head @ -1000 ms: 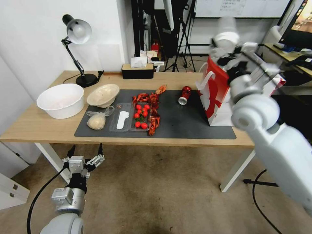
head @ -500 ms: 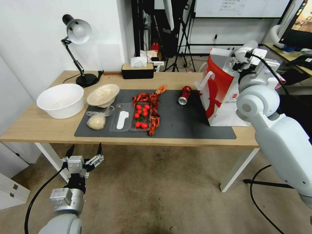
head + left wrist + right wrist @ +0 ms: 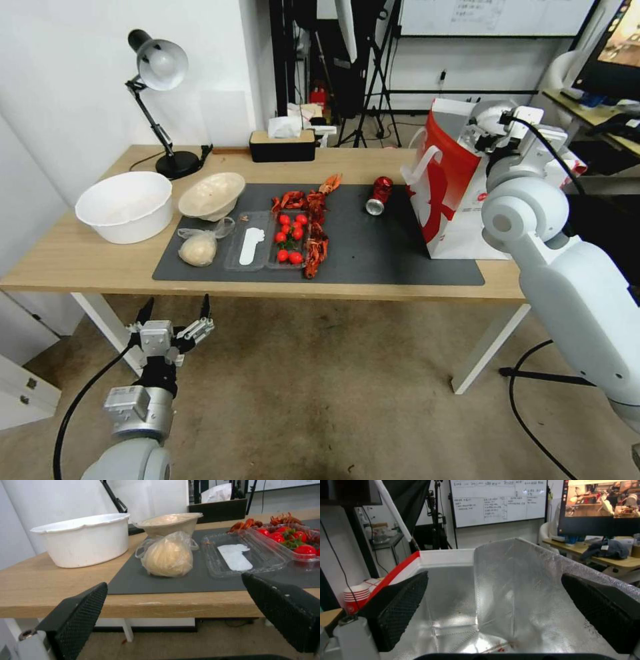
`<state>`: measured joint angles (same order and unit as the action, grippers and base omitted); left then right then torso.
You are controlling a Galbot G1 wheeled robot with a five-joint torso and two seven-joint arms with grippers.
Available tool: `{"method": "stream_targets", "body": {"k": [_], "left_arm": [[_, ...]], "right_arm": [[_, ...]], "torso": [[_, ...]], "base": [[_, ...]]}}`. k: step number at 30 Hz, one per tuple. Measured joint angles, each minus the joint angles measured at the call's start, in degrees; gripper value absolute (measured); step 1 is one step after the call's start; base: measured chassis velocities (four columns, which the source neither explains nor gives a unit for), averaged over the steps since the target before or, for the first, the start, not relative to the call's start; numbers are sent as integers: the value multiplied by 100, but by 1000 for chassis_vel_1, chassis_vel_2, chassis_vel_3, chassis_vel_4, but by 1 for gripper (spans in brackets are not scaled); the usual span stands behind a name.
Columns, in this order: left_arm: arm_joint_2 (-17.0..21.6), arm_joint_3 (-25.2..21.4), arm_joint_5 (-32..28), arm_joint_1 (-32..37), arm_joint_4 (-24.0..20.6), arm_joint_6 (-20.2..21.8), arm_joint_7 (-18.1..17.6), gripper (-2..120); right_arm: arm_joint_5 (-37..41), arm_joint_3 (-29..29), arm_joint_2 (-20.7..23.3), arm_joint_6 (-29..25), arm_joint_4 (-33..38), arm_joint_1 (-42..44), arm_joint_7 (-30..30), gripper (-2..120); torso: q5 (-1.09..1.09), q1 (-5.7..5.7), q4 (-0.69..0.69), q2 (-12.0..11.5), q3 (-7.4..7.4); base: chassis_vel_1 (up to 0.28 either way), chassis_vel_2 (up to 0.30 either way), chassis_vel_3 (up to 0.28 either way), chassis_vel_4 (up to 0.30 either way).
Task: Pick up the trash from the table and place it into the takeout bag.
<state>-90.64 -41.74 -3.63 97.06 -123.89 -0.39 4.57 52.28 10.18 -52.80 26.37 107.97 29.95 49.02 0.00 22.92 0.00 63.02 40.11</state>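
The takeout bag (image 3: 443,193) stands open at the right end of the table (image 3: 80,257). My right gripper (image 3: 483,132) hovers at the bag's mouth. In the right wrist view, the right gripper (image 3: 493,580) is open and empty above the silvery foil lining (image 3: 506,592). Trash lies on the dark mat (image 3: 387,253): a red can (image 3: 380,195) on its side, a clear bag with a beige lump (image 3: 198,249) (image 3: 168,556) and a cream bowl (image 3: 212,193) (image 3: 170,522). My left gripper (image 3: 175,312) (image 3: 173,582) hangs open just in front of the table's front edge.
A clear tray of tomatoes (image 3: 270,248) and red crayfish shells (image 3: 315,223) lie mid-mat. A big white tub (image 3: 125,205), a desk lamp (image 3: 160,67) and a tissue box (image 3: 282,143) stand at the back left. Tripods and a desk crowd the room behind.
My right arm swung down from a higher, blurred position and settled at the bag's mouth, then edged slightly left. The left arm and the items on the table stayed put.
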Motion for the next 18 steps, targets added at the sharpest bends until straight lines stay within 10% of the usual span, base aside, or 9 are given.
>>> {"method": "stream_targets", "body": {"k": [18], "left_arm": [[-8, 12, 20, 0, 27, -13, 6, 100]], "right_arm": [[-7, 340, 150, -468, 267, 85, -467, 100]], "torso": [[0, 0, 0, 1, 0]], "base": [[0, 0, 0, 0]]}}
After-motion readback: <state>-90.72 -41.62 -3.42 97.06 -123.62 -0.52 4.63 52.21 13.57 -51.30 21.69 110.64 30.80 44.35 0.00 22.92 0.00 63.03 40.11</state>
